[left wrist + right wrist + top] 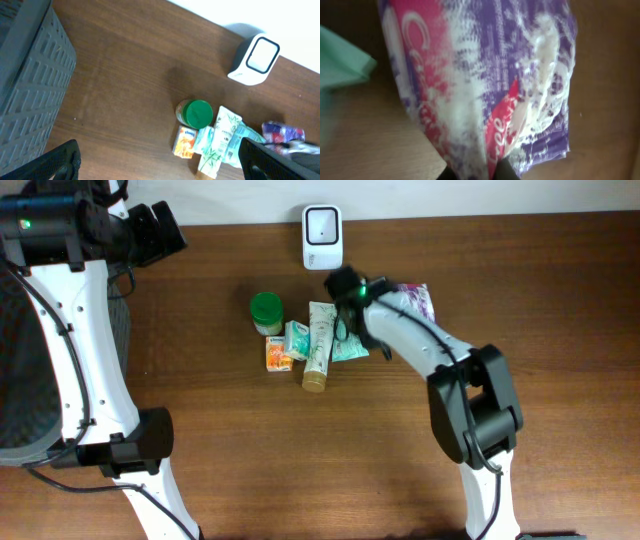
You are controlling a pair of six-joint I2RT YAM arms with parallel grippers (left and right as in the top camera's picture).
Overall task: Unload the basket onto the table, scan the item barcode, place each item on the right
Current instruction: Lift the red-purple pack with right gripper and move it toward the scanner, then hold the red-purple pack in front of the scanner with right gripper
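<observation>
Place: mock shop checkout | cues: barcode scanner (322, 237), packaged goods (318, 345), table (250, 450)

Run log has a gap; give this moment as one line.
right gripper: shut on purple packet | left gripper: open, empty | scanner: apart from packet

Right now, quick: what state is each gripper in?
Left gripper: open, holding nothing.
Right gripper: closed on the purple packet.
</observation>
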